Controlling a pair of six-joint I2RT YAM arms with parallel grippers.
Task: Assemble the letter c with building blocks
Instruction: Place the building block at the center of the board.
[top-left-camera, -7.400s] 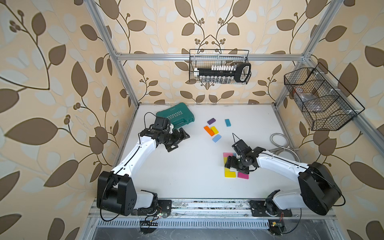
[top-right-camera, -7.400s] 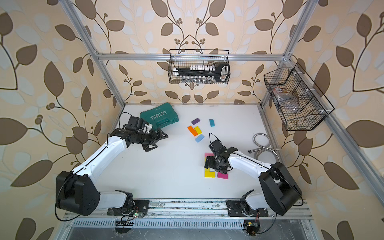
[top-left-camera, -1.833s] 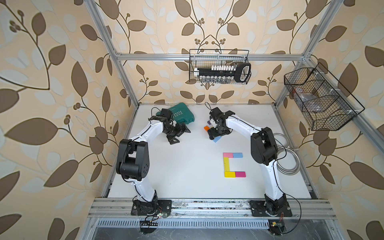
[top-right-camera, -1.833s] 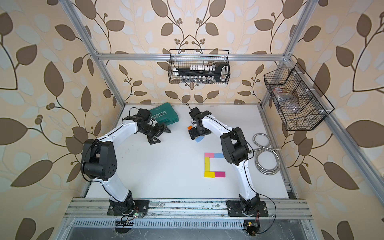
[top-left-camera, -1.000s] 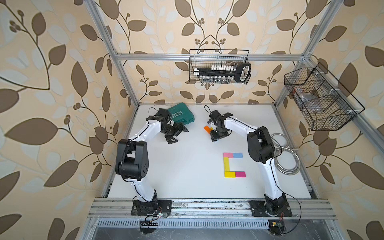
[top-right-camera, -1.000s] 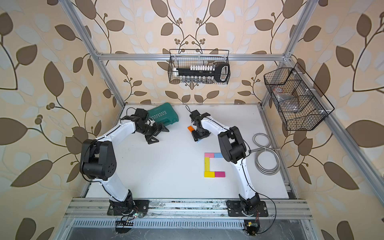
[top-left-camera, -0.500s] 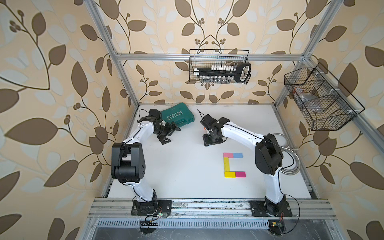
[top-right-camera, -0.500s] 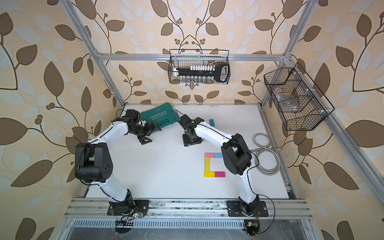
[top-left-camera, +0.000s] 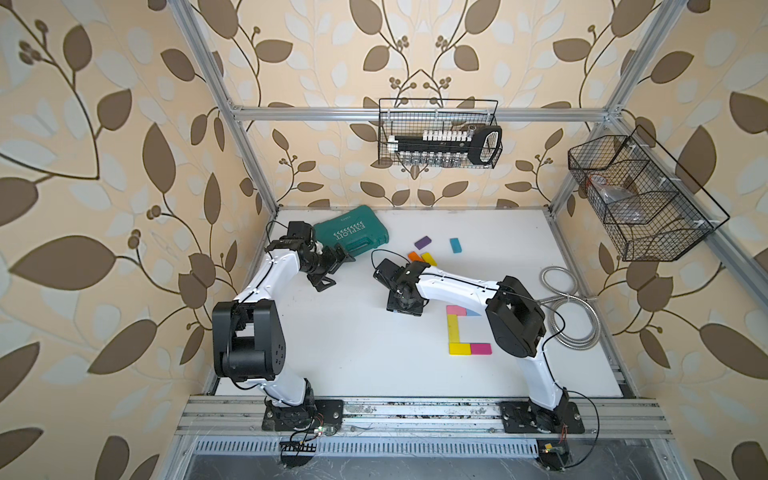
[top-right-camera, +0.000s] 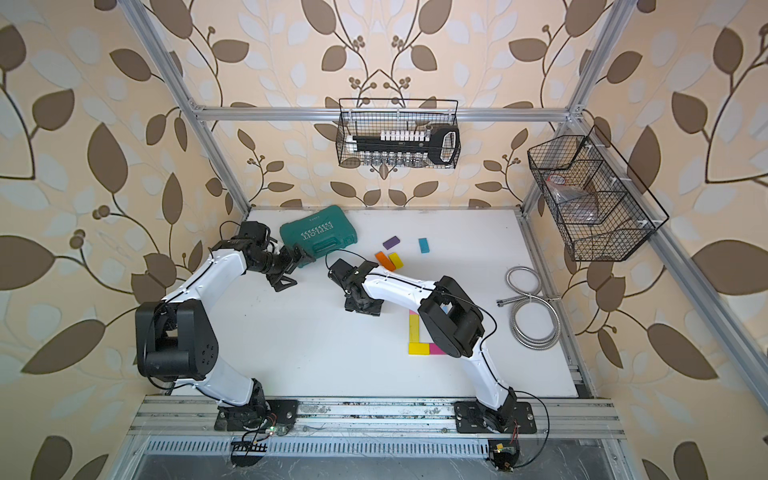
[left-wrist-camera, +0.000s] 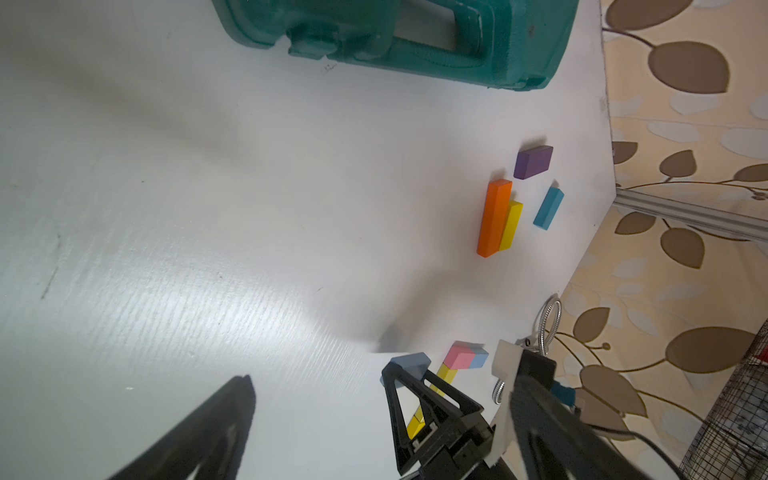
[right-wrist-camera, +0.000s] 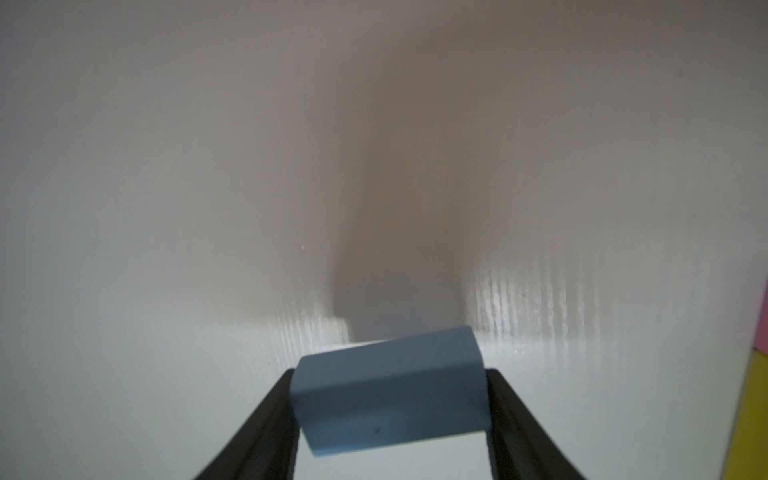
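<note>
Above the matte white tabletop (right-wrist-camera: 166, 166), right jaws clamp a smooth rectangular light-blue block (right-wrist-camera: 390, 395); left jaws gape.

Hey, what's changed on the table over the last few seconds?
The right gripper took the light blue block from the loose pile and carried it to bare table left of the partial C. The left gripper remains open by the green case; other loose blocks unmoved.

we see two white arms (top-left-camera: 453, 286) with bulky black joints (top-left-camera: 247, 340) — thin black cables (top-left-camera: 564, 324) alongside, left gripper (top-left-camera: 332, 271) black too.
</note>
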